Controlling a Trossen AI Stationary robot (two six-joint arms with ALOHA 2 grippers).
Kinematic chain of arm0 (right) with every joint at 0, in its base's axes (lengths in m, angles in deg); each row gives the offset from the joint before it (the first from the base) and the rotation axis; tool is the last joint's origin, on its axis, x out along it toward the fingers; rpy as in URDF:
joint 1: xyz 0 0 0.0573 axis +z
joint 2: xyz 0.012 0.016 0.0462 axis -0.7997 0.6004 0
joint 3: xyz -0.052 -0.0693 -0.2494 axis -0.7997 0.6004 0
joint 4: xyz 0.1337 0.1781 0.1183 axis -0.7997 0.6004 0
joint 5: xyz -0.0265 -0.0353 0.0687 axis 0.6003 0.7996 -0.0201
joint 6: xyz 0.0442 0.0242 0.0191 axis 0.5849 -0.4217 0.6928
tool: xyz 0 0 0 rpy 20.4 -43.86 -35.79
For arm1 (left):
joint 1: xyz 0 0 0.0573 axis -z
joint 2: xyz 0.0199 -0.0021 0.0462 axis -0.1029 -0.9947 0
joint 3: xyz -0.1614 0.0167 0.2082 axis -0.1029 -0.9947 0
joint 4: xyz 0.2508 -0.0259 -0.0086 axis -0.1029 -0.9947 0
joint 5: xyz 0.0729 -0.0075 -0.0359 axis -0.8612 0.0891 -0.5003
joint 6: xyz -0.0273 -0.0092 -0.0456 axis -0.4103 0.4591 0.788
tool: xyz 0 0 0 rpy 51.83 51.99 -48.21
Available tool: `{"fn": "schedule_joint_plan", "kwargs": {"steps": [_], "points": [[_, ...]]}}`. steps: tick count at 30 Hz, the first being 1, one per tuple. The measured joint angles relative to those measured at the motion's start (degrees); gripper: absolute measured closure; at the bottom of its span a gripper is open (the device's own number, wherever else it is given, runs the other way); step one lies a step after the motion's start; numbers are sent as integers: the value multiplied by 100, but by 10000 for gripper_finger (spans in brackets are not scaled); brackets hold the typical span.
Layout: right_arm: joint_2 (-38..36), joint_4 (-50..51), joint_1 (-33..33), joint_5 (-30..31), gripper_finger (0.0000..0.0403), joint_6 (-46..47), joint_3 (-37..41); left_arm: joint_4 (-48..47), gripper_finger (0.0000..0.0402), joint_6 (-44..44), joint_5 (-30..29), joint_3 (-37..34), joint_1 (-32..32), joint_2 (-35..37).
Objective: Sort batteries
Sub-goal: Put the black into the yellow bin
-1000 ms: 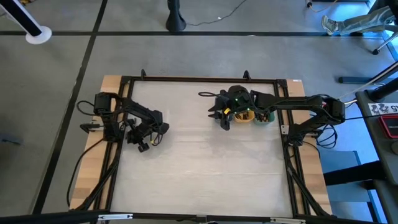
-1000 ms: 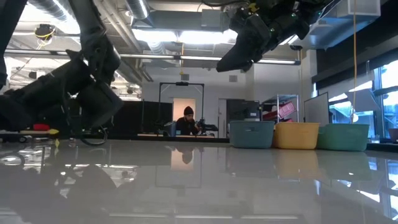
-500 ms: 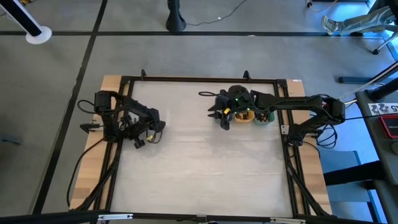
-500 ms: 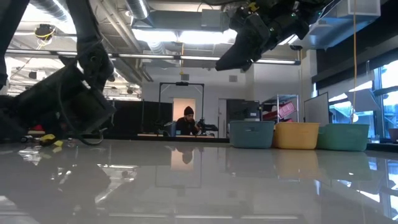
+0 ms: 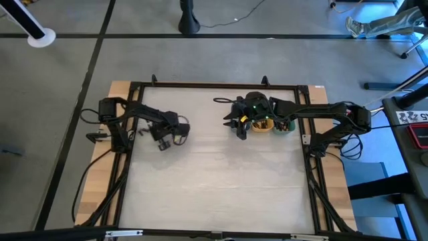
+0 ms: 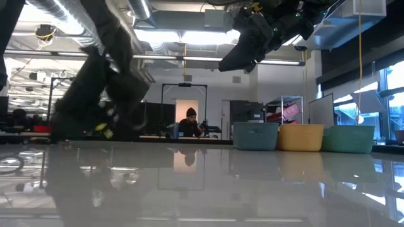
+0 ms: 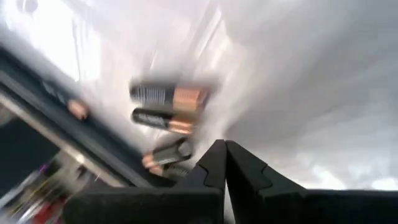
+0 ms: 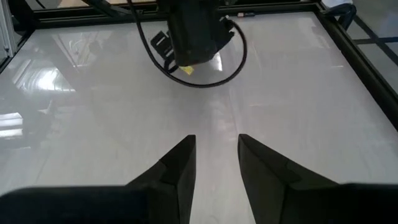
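Several batteries, black with copper ends, show best in the left wrist view. Two [image 7: 168, 94] [image 7: 163, 119] lie side by side on the white table, and others [image 7: 166, 154] lie closer to the dark frame rail. My left gripper [image 7: 224, 149] [image 5: 164, 140] is shut with nothing between its fingers and hovers just past them at the table's left side. My right gripper [image 8: 216, 149] [image 5: 236, 126] hangs open and empty high above the far right of the table, beside the trays.
Three small trays stand in a row at the far right: slate-blue [image 6: 255, 136], orange [image 6: 300, 137] and green [image 6: 347, 139]. A dark frame rail [image 5: 127, 167] borders the table. The table's middle and near part [image 5: 221, 181] is bare white surface. A person sits in the room beyond.
My left gripper has swung from near the left rail toward the table's right and far edge, keeping about the same height and turning at the wrist, and has stayed shut.
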Motion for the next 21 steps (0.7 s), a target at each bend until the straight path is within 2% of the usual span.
{"fn": "schedule_joint_plan", "kwargs": {"steps": [6, 14, 17, 21], "points": [[0, -175, -1, 0, 281, 11, 0, 81, 401, 196, 37, 558, 63, 957], [130, -1313, -105, -56, 281, 312, -10, 222, 401, 1019, 105, 567, -953, 2823], [560, -1449, -342, -209, 281, 679, -288, 560, 401, 1023, 101, 569, -1322, 3379], [1629, -1406, -513, -1017, 281, 1256, -1165, 731, 399, 856, 8, 567, -1687, 3879]]}}
